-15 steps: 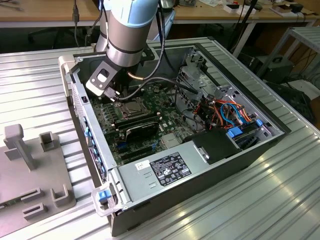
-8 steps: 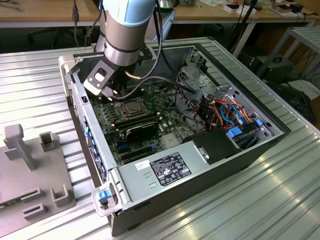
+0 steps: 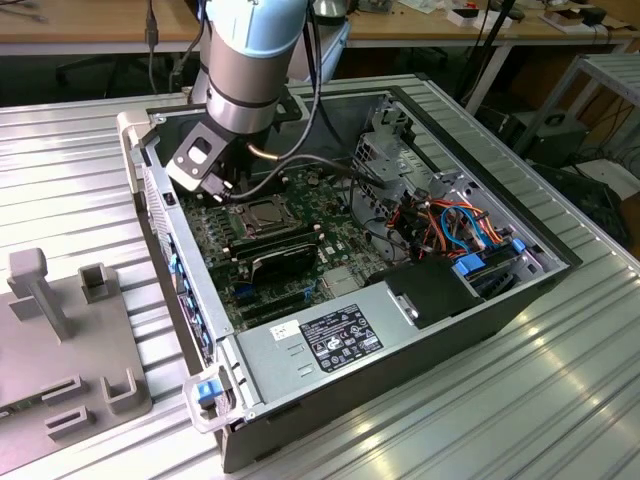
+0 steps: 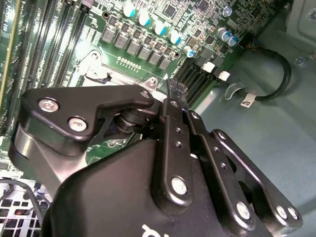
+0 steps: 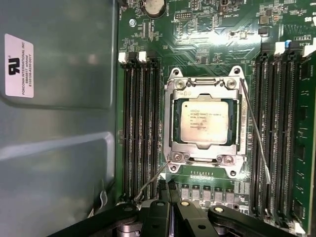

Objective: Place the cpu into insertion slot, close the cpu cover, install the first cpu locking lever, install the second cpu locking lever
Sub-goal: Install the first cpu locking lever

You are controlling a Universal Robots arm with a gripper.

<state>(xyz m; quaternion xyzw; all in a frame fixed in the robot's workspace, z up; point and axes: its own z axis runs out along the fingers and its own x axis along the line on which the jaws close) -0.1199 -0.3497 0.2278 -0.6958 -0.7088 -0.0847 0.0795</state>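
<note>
The cpu, a silvery-tan square, lies in the insertion slot. The cpu cover is down flat around it as a metal frame. One thin wire locking lever runs along one side of the socket and angles away from it. A second lever sticks out slantwise from a socket corner toward the memory slots. My gripper is shut with nothing between its fingers, its tips just off the socket's edge near that second lever. In the exterior view the gripper hovers over the board beside the cpu.
Long black memory slots flank the socket on both sides. The open computer case has metal walls all round, a power supply toward the front and drive cages with coloured cables at the exterior view's right. A grey fixture stands outside at the left.
</note>
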